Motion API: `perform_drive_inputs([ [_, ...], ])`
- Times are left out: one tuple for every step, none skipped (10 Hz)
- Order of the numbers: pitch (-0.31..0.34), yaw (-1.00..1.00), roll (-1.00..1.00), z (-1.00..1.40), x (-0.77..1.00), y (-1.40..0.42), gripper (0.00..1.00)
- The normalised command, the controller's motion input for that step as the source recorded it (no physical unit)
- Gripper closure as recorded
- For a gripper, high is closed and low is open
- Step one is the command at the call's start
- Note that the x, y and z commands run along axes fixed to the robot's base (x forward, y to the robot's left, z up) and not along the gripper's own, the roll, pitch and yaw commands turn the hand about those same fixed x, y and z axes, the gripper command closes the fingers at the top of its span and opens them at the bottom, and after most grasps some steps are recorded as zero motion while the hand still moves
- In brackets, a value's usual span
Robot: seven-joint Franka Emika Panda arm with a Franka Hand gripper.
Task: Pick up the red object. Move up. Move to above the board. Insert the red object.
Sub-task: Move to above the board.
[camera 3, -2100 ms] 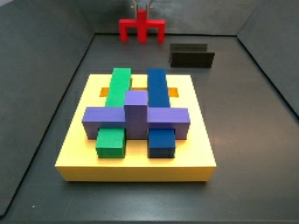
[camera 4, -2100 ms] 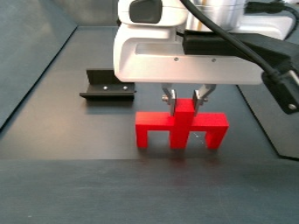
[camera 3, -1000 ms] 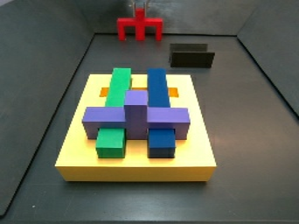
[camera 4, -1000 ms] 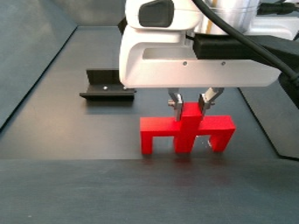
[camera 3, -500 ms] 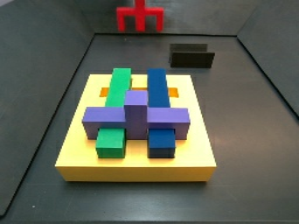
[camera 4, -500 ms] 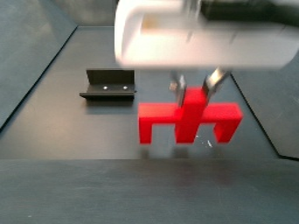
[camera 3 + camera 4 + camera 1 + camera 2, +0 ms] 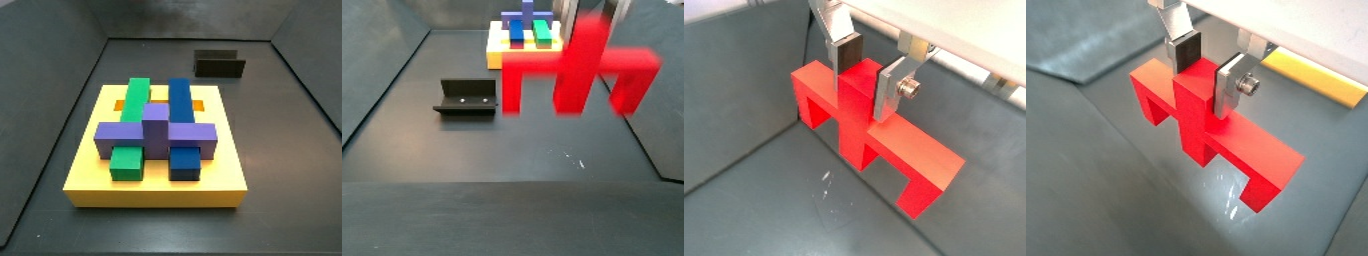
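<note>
Red object (image 7: 580,72) motion-blurred in side view; tool (image 7: 870,72) body cut off in both wrist views.

Dark desk (image 7: 267,210) carrying the board (image 7: 94,170) at centre and the fixture (image 7: 221,65) far right; the end effector (image 7: 869,72) hangs above it.

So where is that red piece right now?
The red object hangs in the air, clamped at its central post by the gripper in both wrist views. In a side view it is blurred, off the floor, nearer the camera than the board.
</note>
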Motion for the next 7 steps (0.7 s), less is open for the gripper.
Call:
perform_drive_inputs([
  [0.078, 0.00, -0.02, 0.84, 0.05, 0.02, 1.00],
  [0.090, 0.00, 0.00, 0.33, 0.04, 0.01, 1.00],
  [0.352, -0.17, -0.01, 0.14, 0.08, -1.40, 1.00],
  [0.328, -0.14, 0.00, 0.13, 0.08, -1.40, 1.00],
  [0.230, -0.07, 0.04, 0.13, 0.07, -1.40, 1.00],
  [0.122, -0.05, -0.01, 0.13, 0.07, -1.40, 1.00],
  [0.048, -0.01, 0.00, 0.13, 0.07, -1.40, 1.00],
])
